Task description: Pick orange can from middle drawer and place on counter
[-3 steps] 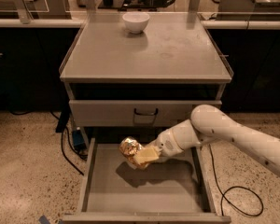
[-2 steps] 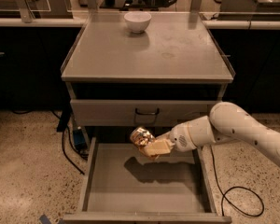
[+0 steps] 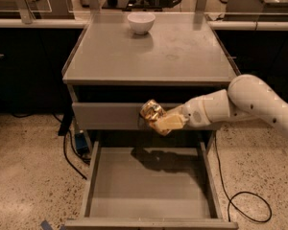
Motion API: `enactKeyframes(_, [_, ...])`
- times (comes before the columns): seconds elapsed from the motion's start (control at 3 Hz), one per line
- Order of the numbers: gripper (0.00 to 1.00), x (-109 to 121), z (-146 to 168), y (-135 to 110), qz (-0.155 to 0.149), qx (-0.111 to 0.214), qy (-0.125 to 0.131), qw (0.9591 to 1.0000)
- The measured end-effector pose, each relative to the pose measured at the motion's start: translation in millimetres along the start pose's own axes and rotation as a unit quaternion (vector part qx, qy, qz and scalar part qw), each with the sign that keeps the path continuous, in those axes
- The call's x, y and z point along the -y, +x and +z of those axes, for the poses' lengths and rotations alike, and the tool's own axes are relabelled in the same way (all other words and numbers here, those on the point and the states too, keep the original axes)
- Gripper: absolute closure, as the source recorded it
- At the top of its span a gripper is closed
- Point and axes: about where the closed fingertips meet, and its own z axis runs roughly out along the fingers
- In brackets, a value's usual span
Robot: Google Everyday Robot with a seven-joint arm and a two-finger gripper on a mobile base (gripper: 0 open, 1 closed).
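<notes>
The orange can (image 3: 151, 111), shiny gold-orange and crinkled, hangs in front of the upper drawer's face, well above the middle drawer (image 3: 149, 181). My gripper (image 3: 161, 120) is shut on the can, with one pale finger (image 3: 169, 123) showing beneath it. The white arm (image 3: 240, 102) reaches in from the right. The middle drawer is pulled open; its gray floor carries only the shadow of the can and gripper. The counter (image 3: 149, 49) lies above, its front edge a little higher than the can.
A white bowl (image 3: 141, 22) stands at the back of the counter. The upper gray drawer (image 3: 105, 116) is closed. Black cables (image 3: 245, 195) lie on the speckled floor right and left of the cabinet. Dark benches stand behind.
My gripper has lifted the orange can up out of the middle drawer and a little to the right, from near the drawer floor to the height of the upper drawer's face.
</notes>
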Motion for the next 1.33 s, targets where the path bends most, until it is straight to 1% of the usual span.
enactKeyframes(0.33, [1.00,11,-16,-24,-0.007,0.020,0.014,0.9997])
enactKeyframes(0.67, [1.00,11,-16,-24,-0.007,0.020,0.013,0.9997])
enactKeyframes(1.0, [1.00,6,-19,-28,-0.004,0.025,0.007,0.9996])
enactKeyframes(1.33, [1.00,-13,-45,-68,-0.006,0.038,-0.020,0.9990])
